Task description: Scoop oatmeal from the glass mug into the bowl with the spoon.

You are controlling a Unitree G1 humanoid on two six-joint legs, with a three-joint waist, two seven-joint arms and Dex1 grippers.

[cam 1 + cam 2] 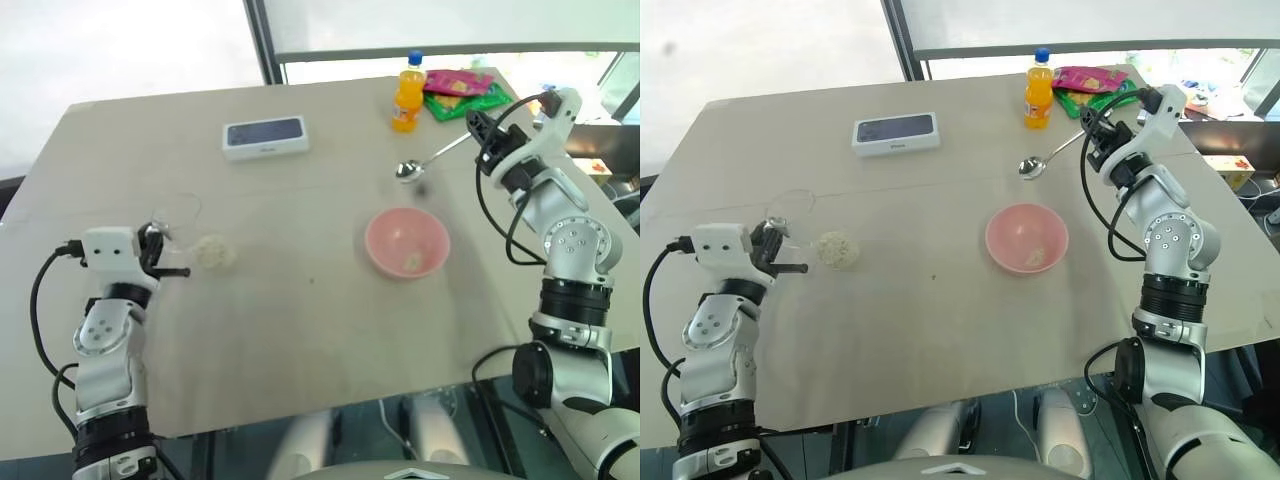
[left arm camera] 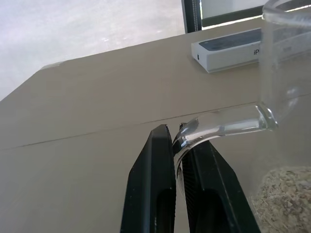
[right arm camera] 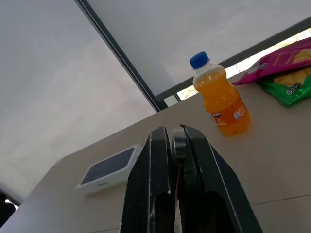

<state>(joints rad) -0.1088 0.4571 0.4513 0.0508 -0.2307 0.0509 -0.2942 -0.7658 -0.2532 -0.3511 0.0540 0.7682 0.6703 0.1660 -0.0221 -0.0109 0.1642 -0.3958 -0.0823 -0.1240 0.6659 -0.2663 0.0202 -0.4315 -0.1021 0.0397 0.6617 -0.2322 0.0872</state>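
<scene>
The glass mug stands upright at the table's left, with a heap of oatmeal in its bottom. My left gripper is shut on the mug's clear handle, its black fingers level beside the mug. The pink bowl sits right of centre, and a few oat bits lie inside it. My right gripper is shut on the handle end of the spoon. The spoon slants down to the left, its oval bowl hanging a little above the table behind the pink bowl. The handle's metal shows between the right fingers.
An orange drink bottle stands at the back, with pink and green snack packets to its right, close to my right arm. A white phone box lies at the back left. The table's near edge runs across the front.
</scene>
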